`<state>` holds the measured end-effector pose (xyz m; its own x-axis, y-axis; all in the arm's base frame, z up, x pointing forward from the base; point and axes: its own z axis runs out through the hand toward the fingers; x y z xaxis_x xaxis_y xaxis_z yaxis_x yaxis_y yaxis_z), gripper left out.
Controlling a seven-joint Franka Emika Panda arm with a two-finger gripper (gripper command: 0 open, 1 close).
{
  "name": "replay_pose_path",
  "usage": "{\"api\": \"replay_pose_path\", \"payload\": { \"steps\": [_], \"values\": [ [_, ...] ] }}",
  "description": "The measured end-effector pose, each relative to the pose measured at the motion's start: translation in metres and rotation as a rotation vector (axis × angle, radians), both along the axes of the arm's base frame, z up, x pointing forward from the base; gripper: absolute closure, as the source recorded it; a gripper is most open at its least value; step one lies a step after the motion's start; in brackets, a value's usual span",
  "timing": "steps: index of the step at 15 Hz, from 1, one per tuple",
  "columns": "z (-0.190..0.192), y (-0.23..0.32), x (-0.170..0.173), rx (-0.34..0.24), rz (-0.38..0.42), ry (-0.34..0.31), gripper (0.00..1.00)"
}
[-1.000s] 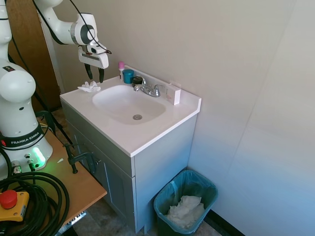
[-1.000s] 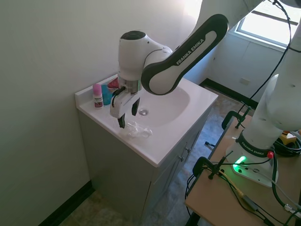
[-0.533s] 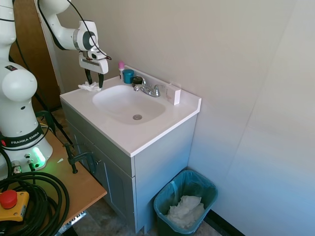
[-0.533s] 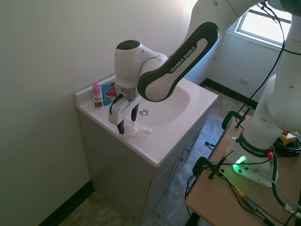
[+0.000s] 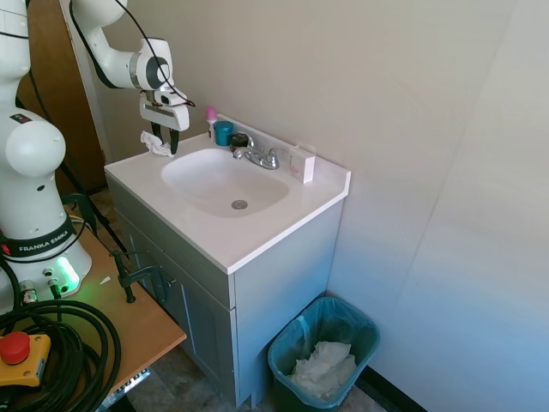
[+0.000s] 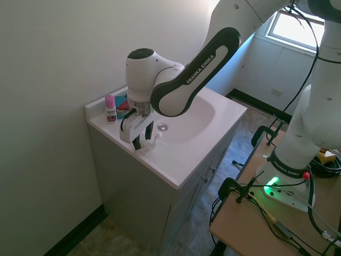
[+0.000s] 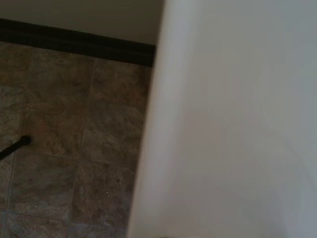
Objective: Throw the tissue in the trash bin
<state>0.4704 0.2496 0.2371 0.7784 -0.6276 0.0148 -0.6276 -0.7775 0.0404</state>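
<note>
the gripper hangs over the back left corner of the white vanity top, beside the sink basin. its two dark fingers are drawn in on the tissue, a small crumpled white wad that sits between them with ragged edges sticking out to the side. in the second exterior view the gripper is down near the counter edge with the tissue bunched against its fingers; whether the wad touches the top or is just clear of it is hard to tell.

behind the basin stand a faucet, a blue cup, a bottle with a pink cap and a small white box by the backsplash.

the trash bin sits on the floor at the far end of the cabinet, against the wall, well apart from the gripper. it is lined with a blue-green bag and holds a heap of crumpled white paper.

the wrist view shows only the white counter edge and brown floor tiles, out of focus.
</note>
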Motion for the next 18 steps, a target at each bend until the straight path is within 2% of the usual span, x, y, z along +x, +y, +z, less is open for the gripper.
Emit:
{"api": "replay_pose_path", "payload": {
  "steps": [4, 12, 15, 18],
  "values": [
    [0.007, -0.002, 0.009, -0.001, -0.016, 0.0, 1.0],
    [0.036, -0.001, 0.017, 0.038, -0.059, -0.022, 1.0],
    [0.073, -0.001, 0.014, 0.06, -0.064, -0.057, 1.0],
    [0.141, -0.022, 0.012, 0.105, -0.11, -0.16, 1.0]
  ]
}}
